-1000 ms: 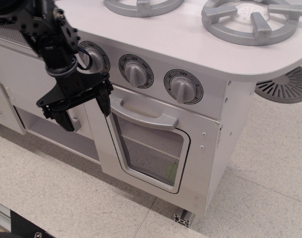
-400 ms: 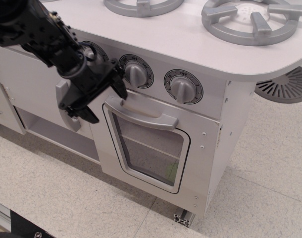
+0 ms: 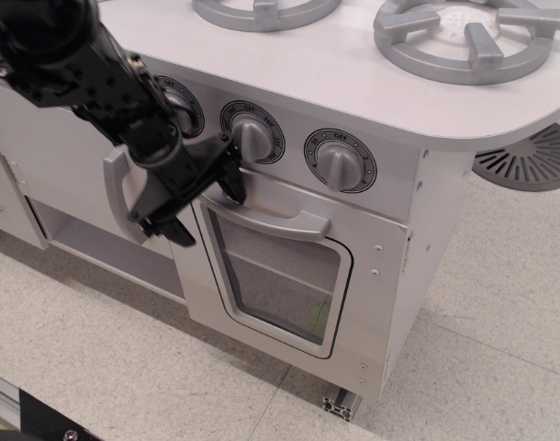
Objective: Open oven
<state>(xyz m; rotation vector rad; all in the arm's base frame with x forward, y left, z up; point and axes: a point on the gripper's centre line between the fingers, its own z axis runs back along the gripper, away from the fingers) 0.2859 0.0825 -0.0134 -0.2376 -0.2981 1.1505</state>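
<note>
The white toy oven (image 3: 390, 276) stands at the middle, its door (image 3: 275, 276) shut, with a rounded clear window. The wide silver-grey bar handle (image 3: 280, 220) runs across the top of the door. My black gripper (image 3: 207, 213) is open at the left end of that handle. One fingertip (image 3: 236, 188) is just above the handle's left end and the other (image 3: 177, 234) is lower left, beside the door's edge. The fingers hold nothing. I cannot tell whether they touch the handle.
Three grey knobs (image 3: 340, 161) sit above the door, and grey burner rings (image 3: 464, 37) lie on the top. A white cabinet door with a vertical handle (image 3: 115, 188) is on the left, behind my arm. A grey slotted disc (image 3: 532, 156) lies on the speckled floor at the right.
My gripper has moved right and slightly down from beside the left knob to the left end of the oven handle, turning as it went. The oven door has not moved.
</note>
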